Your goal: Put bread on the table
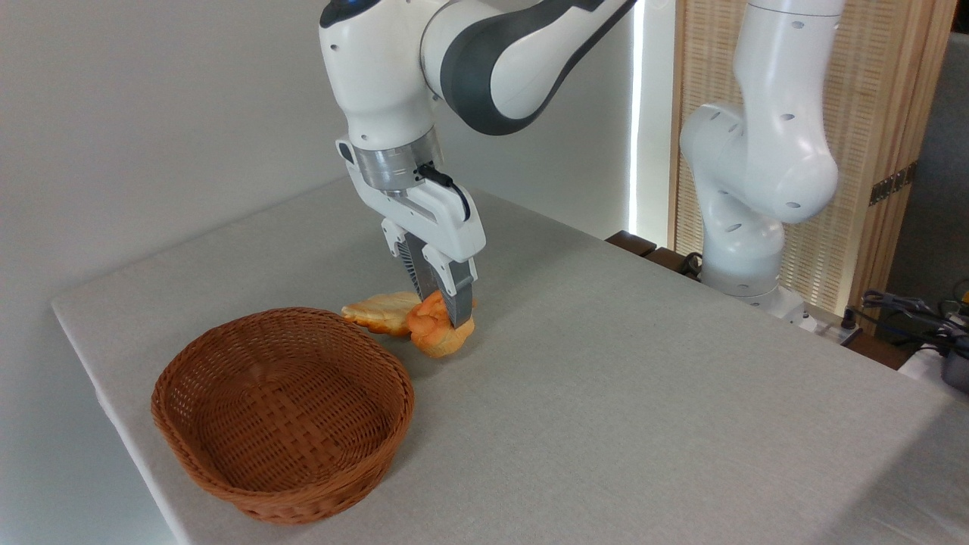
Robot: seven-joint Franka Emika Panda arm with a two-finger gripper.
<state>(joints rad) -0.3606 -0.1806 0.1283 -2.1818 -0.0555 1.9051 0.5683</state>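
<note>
Starting at the left: wicker basket (282, 412) is sitting near the table (643, 393) edge w/ nothing in it, only bare weave showing inside. So the bread (437, 331) is already out of the container, the main part of the job looking done.

Moving right, just behind the basket rim, a flat pale pastry (378, 312) is lying on the cloth. The bread is sitting right beside it, apparently touching or overlapping its right end; can't say which for sure.

Gripper (447, 303) is coming straight down onto the bun, fingers opening on both sides of it, so it's letting go of the bread, not grasping. Bun's pale base is looking at or v. close to the tabletop; whether it's actually resting or hanging a hair above, can't tell from this angle.

What's left, in my judgement: settling the bun fully on the cloth if it isn't there, finishing the release, lifting away w/o dragging it or nudging the pastry.

Further right: arm base (746, 257) standing at the table's far side, rest of the table holding nothing.
</note>
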